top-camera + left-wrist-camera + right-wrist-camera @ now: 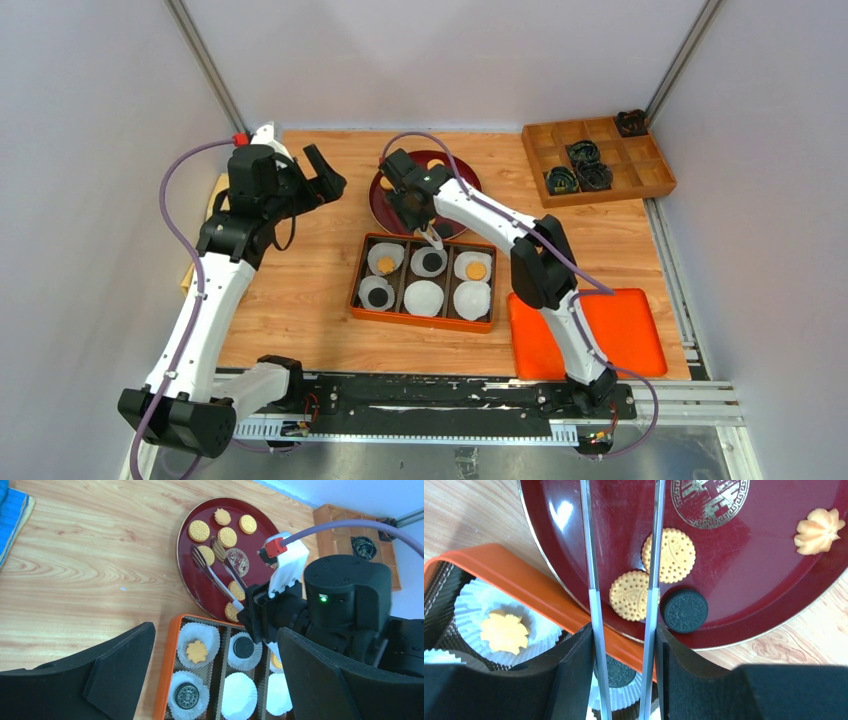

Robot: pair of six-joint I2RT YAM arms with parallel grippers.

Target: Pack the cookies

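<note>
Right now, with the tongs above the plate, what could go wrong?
1. Two tan cookies overlap and a black cookie touches one; the tongs in the right gripper may pinch two or push one away.
2. Only two cups in the box are empty; a badly aimed drop could land in a filled one.

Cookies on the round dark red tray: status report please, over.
Left tool open, empty. Right tool shut on long metal tongs, blades spread over tan round cookies on dark red round tray. Nothing in the way.
</note>
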